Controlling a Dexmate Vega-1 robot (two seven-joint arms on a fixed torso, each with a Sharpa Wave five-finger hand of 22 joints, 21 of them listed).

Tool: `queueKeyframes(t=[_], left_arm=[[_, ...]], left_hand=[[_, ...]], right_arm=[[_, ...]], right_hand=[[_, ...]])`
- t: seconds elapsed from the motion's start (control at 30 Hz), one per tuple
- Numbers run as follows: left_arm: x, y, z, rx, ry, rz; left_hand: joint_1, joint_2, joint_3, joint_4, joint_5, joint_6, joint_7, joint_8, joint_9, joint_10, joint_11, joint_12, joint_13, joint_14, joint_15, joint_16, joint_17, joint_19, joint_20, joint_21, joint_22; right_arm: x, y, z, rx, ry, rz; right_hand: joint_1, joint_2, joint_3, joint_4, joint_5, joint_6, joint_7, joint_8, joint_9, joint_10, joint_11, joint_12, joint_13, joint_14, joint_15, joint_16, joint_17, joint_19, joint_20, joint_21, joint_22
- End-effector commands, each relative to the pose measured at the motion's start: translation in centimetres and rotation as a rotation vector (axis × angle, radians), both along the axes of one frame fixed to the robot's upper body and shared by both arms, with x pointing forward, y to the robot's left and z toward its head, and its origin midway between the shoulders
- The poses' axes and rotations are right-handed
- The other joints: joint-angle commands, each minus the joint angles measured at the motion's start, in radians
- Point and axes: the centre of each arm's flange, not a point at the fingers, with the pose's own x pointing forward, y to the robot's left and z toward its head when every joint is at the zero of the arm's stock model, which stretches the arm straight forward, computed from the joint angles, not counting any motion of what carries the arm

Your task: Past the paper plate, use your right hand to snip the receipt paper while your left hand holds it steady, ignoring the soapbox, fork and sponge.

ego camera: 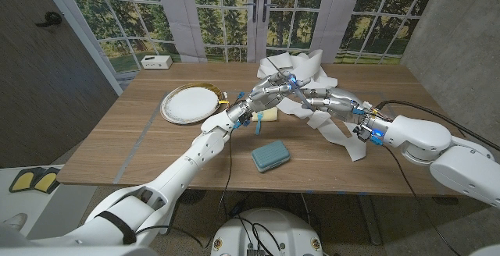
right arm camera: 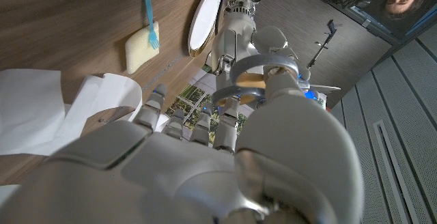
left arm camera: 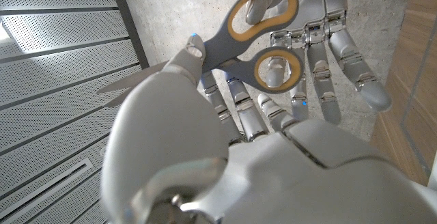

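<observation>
My right hand (ego camera: 322,100) is coming in from the right of the head frame toward the upper middle, and it is holding the scissors (left arm camera: 256,43): in the left wrist picture I am seeing fingers threaded through both yellow-lined loops near the top of the frame, with the grey blades running out toward the left edge. My left hand (ego camera: 271,94) is meeting it from the lower left, almost touching, and its fingers are pinching the scissors too, near the pivot. The receipt paper (ego camera: 328,119) is lying as a loose white heap at the upper middle of the head frame, just behind and under both hands, with a long strip trailing down and to the right along the table toward my right forearm. That strip's long axis is running diagonally from upper middle to lower right, so I am judging that the blades need to cross it, not run along it. The paper plate (ego camera: 190,102) is sitting well to the left of the hands, the sponge (right arm camera: 141,45) with the blue fork (right arm camera: 150,19) on it beneath the left hand, the soapbox (ego camera: 271,156) lower, nearer me
</observation>
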Motion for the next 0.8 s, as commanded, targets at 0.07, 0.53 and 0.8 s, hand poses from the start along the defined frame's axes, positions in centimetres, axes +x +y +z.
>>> queueKeyframes(t=[0.07,0.53,0.8], left_arm=[[-0.08,-0.06,0.17,0.013,-0.024,0.004],[-0.20,-0.10,0.33,0.023,-0.052,0.008],[-0.33,-0.07,0.53,0.029,-0.070,0.003]], left_hand=[[0.012,0.025,0.003,0.007,-0.006,0.008,-0.012,0.013,0.006,0.072,-0.066,-0.005,0.004,0.000,-0.177,0.009,0.007,-0.004,0.005,-0.001,0.000],[0.017,0.027,0.004,0.008,-0.019,0.031,-0.015,0.029,0.007,0.069,-0.066,-0.015,0.014,-0.002,-0.177,0.012,0.011,-0.005,0.004,-0.001,0.000],[0.017,0.026,0.002,0.011,-0.024,0.034,-0.021,0.036,0.009,0.067,-0.066,-0.019,0.020,0.000,-0.177,0.015,0.013,-0.007,0.004,-0.001,0.000]], right_arm=[[-0.34,0.20,0.45,-0.036,-0.021,-0.009],[-0.47,0.16,0.46,-0.004,-0.020,-0.020],[-0.44,0.20,0.55,-0.031,-0.019,-0.004]], right_hand=[[0.020,0.004,0.006,-0.003,-0.014,0.008,0.002,0.010,0.006,0.009,0.002,0.005,0.005,-0.002,0.002,0.002,0.002,0.004,-0.001,-0.001,0.003],[-0.001,-0.004,-0.013,0.014,-0.053,0.025,-0.003,0.023,0.020,0.041,0.008,0.014,0.006,0.034,0.020,0.013,0.003,0.022,0.004,0.003,0.004],[-0.011,0.000,-0.023,0.021,-0.081,-0.036,0.002,0.008,0.034,0.029,0.013,0.005,0.008,0.023,0.028,0.005,0.004,0.008,0.012,-0.005,0.004]])
